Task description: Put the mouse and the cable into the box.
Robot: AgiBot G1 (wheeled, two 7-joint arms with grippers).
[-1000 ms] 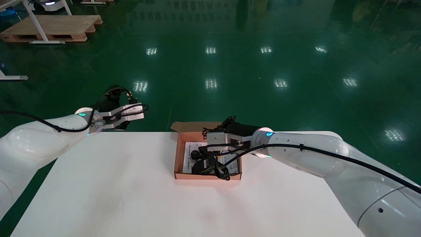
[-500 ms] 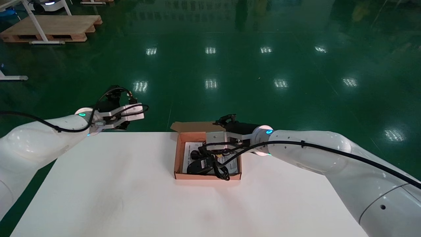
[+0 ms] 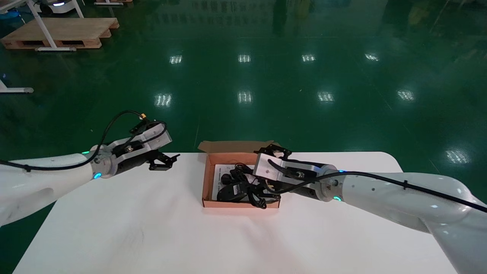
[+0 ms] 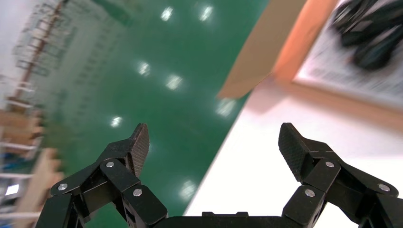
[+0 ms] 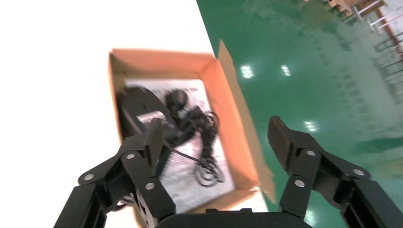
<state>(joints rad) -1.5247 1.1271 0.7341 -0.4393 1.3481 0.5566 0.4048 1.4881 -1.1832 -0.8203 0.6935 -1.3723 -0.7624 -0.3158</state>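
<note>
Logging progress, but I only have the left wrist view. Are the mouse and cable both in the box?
Observer: Yes, the mouse and the cable lie together in the box, on a printed sheet.
Operator: Right gripper?
Observer: The right gripper is at the box's right side, jaws open, empty.
Operator: And my arm?
Observer: The left gripper is by the table's far edge, left of the box.

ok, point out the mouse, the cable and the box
mouse (image 3: 232,192): head view, middle of its black body.
cable (image 5: 195,121): right wrist view, on the tangled bundle next to the mouse.
box (image 3: 206,179): head view, on its left cardboard wall.
</note>
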